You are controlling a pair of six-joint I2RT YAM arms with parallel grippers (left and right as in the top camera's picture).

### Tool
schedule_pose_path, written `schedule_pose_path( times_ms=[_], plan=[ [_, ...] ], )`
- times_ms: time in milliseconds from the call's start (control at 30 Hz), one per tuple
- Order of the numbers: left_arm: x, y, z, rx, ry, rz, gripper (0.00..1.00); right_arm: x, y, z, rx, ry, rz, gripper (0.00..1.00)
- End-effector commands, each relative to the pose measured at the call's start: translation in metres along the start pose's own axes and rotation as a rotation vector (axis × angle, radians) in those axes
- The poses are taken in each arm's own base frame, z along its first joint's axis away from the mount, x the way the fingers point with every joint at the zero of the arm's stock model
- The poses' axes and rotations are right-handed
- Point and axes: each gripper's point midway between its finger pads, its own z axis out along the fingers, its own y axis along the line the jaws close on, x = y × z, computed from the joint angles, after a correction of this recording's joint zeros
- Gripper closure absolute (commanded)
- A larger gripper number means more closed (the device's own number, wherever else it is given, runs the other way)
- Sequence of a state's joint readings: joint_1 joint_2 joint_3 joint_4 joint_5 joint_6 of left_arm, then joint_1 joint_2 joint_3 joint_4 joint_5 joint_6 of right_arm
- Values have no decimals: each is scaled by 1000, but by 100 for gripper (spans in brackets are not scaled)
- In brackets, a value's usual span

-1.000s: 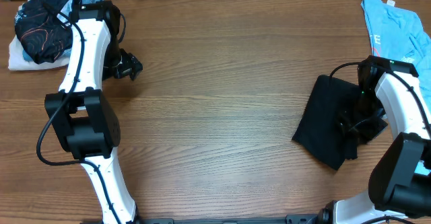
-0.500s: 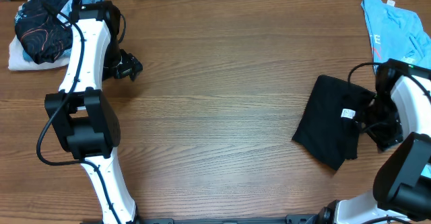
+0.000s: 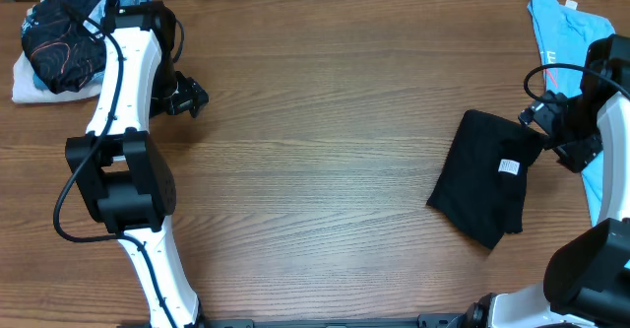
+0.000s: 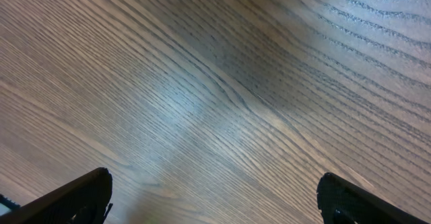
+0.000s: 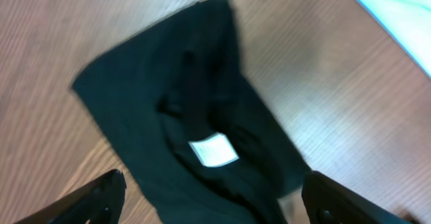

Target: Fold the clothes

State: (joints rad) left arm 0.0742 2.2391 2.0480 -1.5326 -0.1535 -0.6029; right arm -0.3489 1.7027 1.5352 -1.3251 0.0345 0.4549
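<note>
At the far left of the wooden surface (image 3: 315,170) lies a heap of clothes (image 3: 61,42), a dark piece with thin red lines on top of blue and white ones. The left arm (image 3: 123,82) stands just beside it. The left fingers (image 4: 79,198) are spread wide above bare wood, with nothing between them. Well apart, near the right edge, the black T-shirt (image 3: 482,178) lies flat on the surface, folded into a long, tilted rectangle. It is matte and without print, and a small white label (image 3: 509,167) shows on its top layer. The right fingers (image 5: 94,200) hang over the shirt, also wide open and gripping nothing. At the far right lies a light blue garment (image 3: 566,32).
</note>
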Motion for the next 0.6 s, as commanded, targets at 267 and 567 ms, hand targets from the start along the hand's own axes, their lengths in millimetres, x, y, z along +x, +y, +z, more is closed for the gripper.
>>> schedule_pose_path(
  times_ms=[267,567],
  plan=[
    [-2,1,1,5,-4,0,0,22,19,65,-103,132,-141,46],
    [-2,1,1,5,-3,0,0,19,10,74,-56,112,-135,41]
  ],
)
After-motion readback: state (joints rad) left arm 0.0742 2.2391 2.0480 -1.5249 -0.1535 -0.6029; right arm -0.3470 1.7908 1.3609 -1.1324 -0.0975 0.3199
